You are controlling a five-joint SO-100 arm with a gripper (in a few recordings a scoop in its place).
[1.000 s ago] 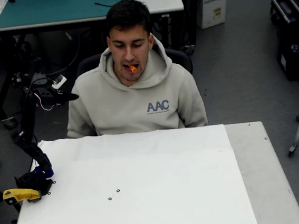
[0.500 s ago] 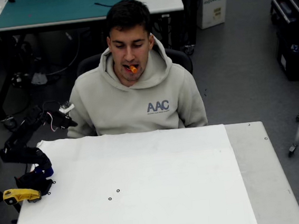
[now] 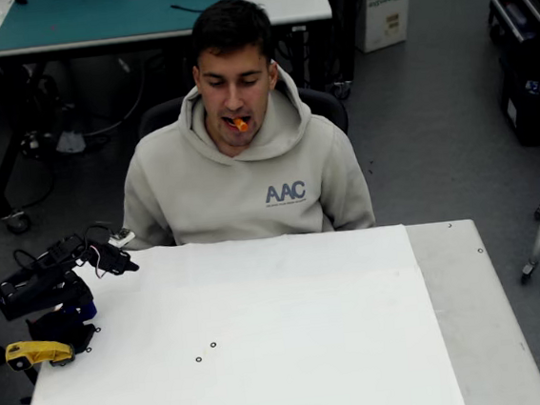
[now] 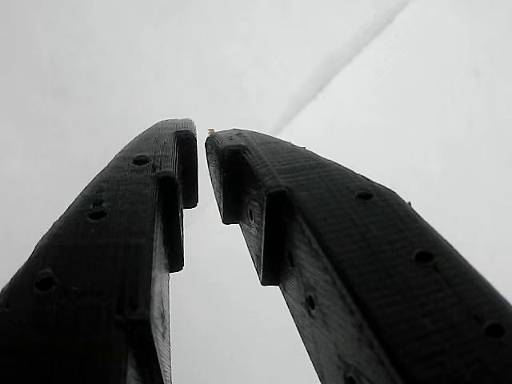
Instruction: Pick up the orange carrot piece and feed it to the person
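End effector (image 3: 128, 265) at the white table's (image 3: 266, 356) left edge, empty.

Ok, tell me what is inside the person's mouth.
The orange carrot piece sits between the lips of the person, its end poking out. How far it reaches inside is hidden. The hand is empty, over the table's left edge.

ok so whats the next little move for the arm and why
Probably just settle the arm down to rest at the table's left edge. The orange carrot piece already sits in the person's mouth, and the tool is nearly closed with nothing between its fingers, so no delivery seems left.
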